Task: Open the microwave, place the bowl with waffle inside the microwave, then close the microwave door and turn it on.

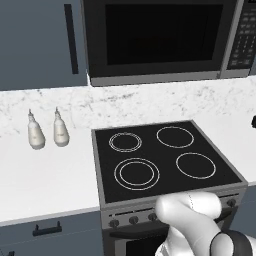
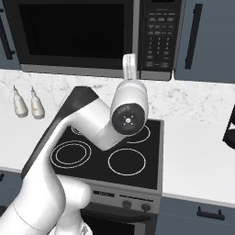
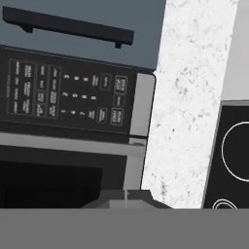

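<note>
1. Your tool [image 3: 125, 199] is pressed together, empty, raised before the microwave [image 2: 92, 36].
2. In the hand view, the microwave door [image 3: 53, 177] lies at nine o'clock of it, the button panel [image 3: 68, 95] at eleven.
3. The door looks closed.

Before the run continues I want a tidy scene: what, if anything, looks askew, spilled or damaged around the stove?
Nothing stands out. The microwave door sits flush and shut, the stovetop is bare and unmarked, and the two bottles stand upright side by side on the counter.
</note>
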{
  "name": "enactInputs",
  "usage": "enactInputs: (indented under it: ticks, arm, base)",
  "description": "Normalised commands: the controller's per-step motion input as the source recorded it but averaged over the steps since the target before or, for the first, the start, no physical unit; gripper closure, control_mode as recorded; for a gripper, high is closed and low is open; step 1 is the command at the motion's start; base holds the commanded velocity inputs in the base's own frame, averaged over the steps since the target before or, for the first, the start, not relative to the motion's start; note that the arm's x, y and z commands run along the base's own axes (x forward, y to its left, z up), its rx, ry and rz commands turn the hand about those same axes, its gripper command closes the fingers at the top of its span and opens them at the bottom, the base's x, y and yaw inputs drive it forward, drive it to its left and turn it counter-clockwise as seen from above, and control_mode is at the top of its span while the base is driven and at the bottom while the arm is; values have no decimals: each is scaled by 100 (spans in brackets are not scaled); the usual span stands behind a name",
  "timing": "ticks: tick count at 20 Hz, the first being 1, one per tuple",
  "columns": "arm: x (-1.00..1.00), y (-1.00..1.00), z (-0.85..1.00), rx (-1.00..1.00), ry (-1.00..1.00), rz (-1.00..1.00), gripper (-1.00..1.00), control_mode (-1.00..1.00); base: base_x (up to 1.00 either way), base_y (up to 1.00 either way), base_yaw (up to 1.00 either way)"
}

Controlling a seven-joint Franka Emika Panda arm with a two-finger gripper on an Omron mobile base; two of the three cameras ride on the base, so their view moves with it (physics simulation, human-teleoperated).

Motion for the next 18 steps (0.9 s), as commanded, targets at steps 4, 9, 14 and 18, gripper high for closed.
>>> enactInputs:
  ticks: [4, 9, 14, 18]
  arm:
    - [50, 0, 0, 15, 0, 0, 100, -100]
    - [38, -25, 0, 12, -1, 0, 100, -100]
    - [47, -33, 0, 17, -3, 0, 100, -100]
    - [44, -9, 0, 12, -1, 1, 100, -100]
  base:
    - [0, 0, 0]
    - [0, 0, 0]
    - [0, 0, 0]
    - [0, 0, 0]
